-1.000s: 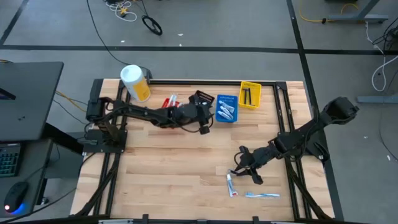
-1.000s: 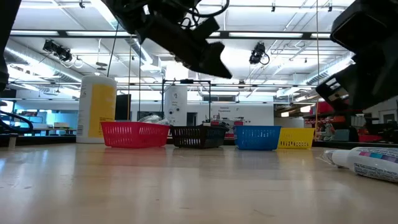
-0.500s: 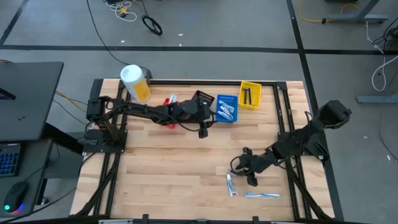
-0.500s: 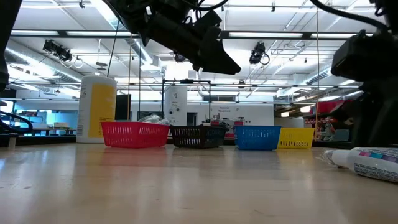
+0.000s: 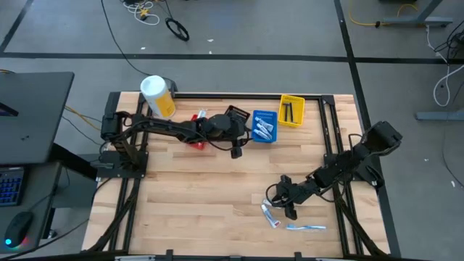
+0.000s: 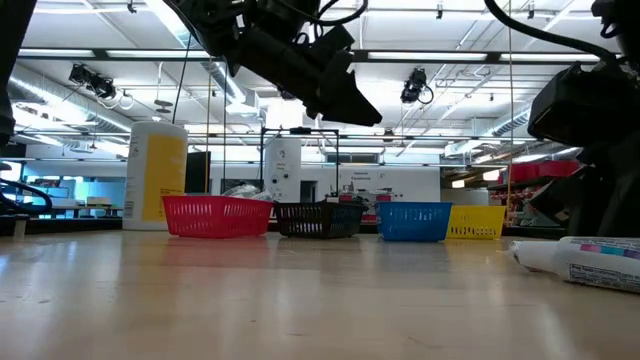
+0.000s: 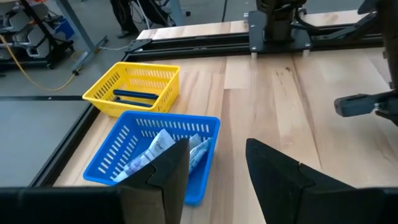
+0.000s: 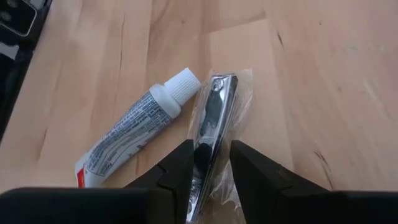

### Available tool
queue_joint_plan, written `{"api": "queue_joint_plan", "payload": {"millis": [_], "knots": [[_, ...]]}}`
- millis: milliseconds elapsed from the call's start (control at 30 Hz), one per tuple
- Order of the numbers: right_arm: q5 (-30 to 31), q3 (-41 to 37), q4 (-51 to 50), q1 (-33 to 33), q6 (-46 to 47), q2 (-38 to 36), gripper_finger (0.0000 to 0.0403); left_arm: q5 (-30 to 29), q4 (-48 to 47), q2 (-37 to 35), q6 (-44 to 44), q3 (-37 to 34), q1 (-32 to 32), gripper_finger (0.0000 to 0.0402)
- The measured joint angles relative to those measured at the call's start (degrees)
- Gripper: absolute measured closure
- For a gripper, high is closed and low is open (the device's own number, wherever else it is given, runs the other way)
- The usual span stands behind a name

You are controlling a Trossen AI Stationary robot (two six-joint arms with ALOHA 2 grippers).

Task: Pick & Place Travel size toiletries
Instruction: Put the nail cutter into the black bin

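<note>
A nail clipper (image 8: 212, 127) in a clear wrapper lies flat on the table near the front right. A white toothpaste tube (image 8: 134, 140) lies beside it, also seen in the high view (image 5: 270, 215) and the low view (image 6: 580, 262). My right gripper (image 8: 211, 167) (image 5: 279, 206) is low over the table, open, with one finger on each side of the clipper's near end. A light blue toothbrush (image 5: 304, 227) lies closer to the front edge. My left gripper (image 7: 217, 168) (image 5: 236, 145) hangs open and empty in the air beside the blue bin (image 7: 149, 155). My right gripper comes slanting down with its fingers (image 8: 177, 163) lying along the nail clipper, one at each long side of its near end (image 8: 208, 155). The clear wrapper (image 8: 244, 134) reaches up to one finger. I cannot tell whether the fingers press on the clipper itself.
Along the far edge stand a red bin (image 5: 197, 119), a black bin (image 5: 235, 114), the blue bin (image 5: 264, 125) holding tubes and a yellow bin (image 5: 291, 109) holding dark items. A yellow canister (image 5: 157, 96) stands at the far left. Bare wood lies between the arms.
My right gripper has come about straight down and rolled, ending astride the wrapped clipper. The toothpaste tube has turned a little and slid slightly on the table. My left gripper has swung a little in place above the bins.
</note>
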Motion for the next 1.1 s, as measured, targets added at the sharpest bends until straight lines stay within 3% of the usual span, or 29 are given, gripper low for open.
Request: {"api": "queue_joint_plan", "payload": {"millis": [333, 500, 633, 700, 900, 1100], "knots": [[0.67, -0.08, 0.17, -0.08, -3.25, 0.07, 0.0352, 0.04, -0.62, 0.00, 0.04, 0.00, 0.10, 0.0235], [0.92, -0.24, -0.69, -0.11, -5.41, -1.65, 0.0358, 0.01, -0.67, 0.00, 0.04, 0.00, 0.10, 0.0235], [4.64, -0.44, -1.43, -0.18, -7.95, -3.60, 0.0359, 0.32, -0.73, 0.00, -0.85, 0.00, 0.08, 0.0235], [6.18, -0.44, -1.51, -0.54, -9.43, -4.40, 0.0360, 2.50, -0.99, 0.00, -2.32, 0.00, 0.04, 0.0235], [11.76, -0.42, -1.67, -3.46, -14.39, -6.16, 0.0360, 16.26, -1.52, 0.00, -12.21, 0.02, -0.13, 0.0235], [24.44, -0.35, 0.00, -8.90, -21.97, -8.22, 0.0360, 19.12, -3.19, 0.00, -13.28, 0.02, -1.02, 0.0235]]}}
